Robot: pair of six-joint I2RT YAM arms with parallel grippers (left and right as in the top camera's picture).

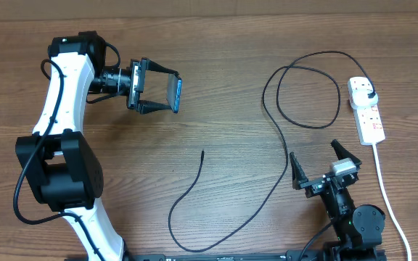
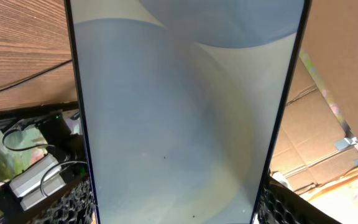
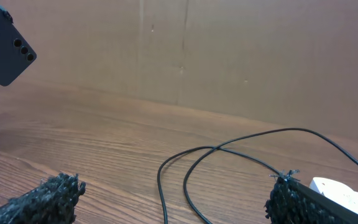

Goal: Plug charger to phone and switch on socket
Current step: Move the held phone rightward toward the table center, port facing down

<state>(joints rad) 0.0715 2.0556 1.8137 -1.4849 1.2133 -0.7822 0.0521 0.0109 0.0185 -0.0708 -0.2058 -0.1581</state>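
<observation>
Overhead first: the phone (image 1: 176,91) is being gripped across its sides by the left gripper (image 1: 171,93) in the upper left of the frame. It's being held up on edge off the table (image 1: 216,43), probably so that one short end is being left free for the connector. The charger (image 1: 287,161) is being left trailing across the middle. Its plug is already sitting in the socket (image 1: 369,119) at the right edge, and its connector tip (image 1: 202,152) is lying loose near the centre, well apart from the phone. The right gripper (image 1: 314,151) is being kept raised at the lower right with its jaws spread wide and nothing between them. It's parked just beside the cable, which looks like a setup for picking the cable up.

Left wrist view: about half the frame is being filled by the pale lit screen, with the pads (image 2: 79,200) pressing in at both lower corners, so the hold looks snug.

Right wrist view: the phone's dark back is being shown in the upper left corner, clear of the table. The cable loops are lying in the middle, and a bit of the white socket is being caught at the lower right. Whether the switch is on can't be told from here.
</observation>
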